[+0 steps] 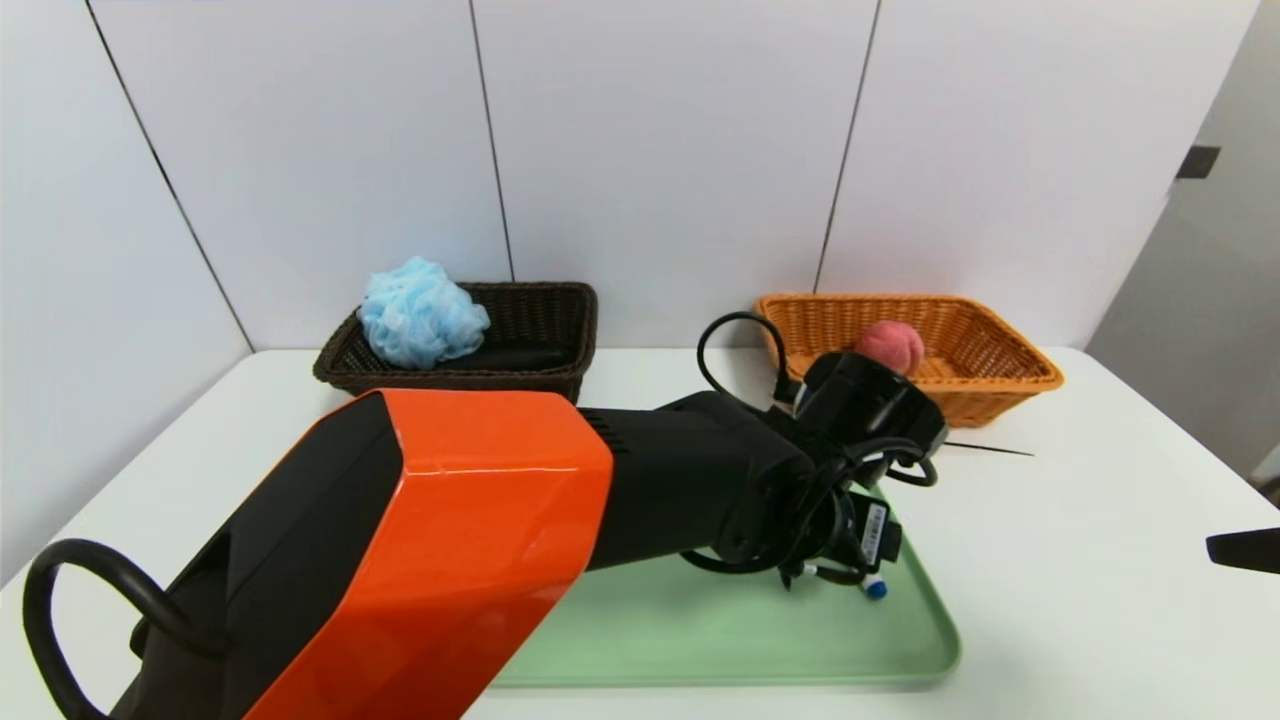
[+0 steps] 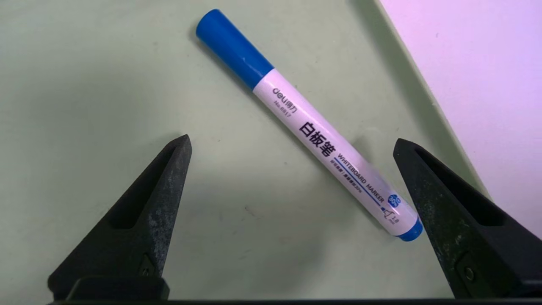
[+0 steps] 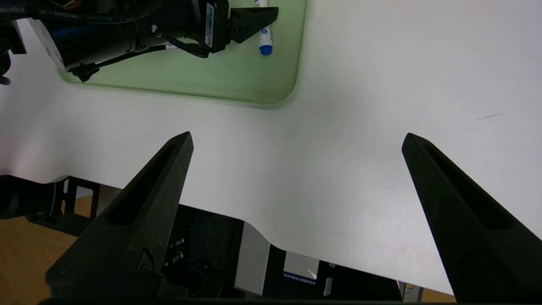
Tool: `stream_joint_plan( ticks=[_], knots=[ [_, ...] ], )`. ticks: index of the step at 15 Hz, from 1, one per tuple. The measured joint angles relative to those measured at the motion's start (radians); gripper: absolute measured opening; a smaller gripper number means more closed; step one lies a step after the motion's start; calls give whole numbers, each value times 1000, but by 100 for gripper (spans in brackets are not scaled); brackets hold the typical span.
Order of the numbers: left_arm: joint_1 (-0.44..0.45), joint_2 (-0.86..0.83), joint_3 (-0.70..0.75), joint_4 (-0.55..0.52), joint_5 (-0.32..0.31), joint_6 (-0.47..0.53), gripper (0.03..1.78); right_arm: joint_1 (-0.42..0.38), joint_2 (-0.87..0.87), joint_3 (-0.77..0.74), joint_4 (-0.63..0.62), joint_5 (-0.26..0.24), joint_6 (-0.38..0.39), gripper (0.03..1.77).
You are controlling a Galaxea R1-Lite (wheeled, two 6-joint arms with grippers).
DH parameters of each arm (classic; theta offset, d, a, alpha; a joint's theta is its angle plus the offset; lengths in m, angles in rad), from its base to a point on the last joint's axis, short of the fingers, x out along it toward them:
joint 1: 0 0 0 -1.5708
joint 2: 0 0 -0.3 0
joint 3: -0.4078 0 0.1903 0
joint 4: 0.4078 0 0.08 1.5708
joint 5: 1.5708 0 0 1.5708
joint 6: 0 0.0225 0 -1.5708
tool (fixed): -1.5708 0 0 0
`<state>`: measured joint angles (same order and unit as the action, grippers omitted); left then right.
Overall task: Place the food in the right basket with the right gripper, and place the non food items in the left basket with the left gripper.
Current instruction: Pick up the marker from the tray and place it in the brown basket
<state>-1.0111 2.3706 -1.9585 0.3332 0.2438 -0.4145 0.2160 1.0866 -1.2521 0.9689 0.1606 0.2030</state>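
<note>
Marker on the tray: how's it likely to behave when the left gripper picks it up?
The marker looks stiff and probably light, being a slim capped tube. Its smooth, round barrel may roll on the flat tray if nudged. It lies slanted between the open fingers of the left gripper, so it would likely swivel as they close.

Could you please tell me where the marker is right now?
The marker lies on the green tray, near its right edge in the head view, below the left claw.
</note>
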Motion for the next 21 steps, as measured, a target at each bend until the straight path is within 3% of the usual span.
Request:
stream_joint_plan(
  ticks=[10, 21],
  knots=[
    [-3, 22, 0, -23, 40, 61, 169, 0, 0, -1, -3, -1, 0, 170],
    [-6, 32, 0, -26, 43, 61, 169, -1, -1, -1, -4, -1, 1, 170]
  ],
)
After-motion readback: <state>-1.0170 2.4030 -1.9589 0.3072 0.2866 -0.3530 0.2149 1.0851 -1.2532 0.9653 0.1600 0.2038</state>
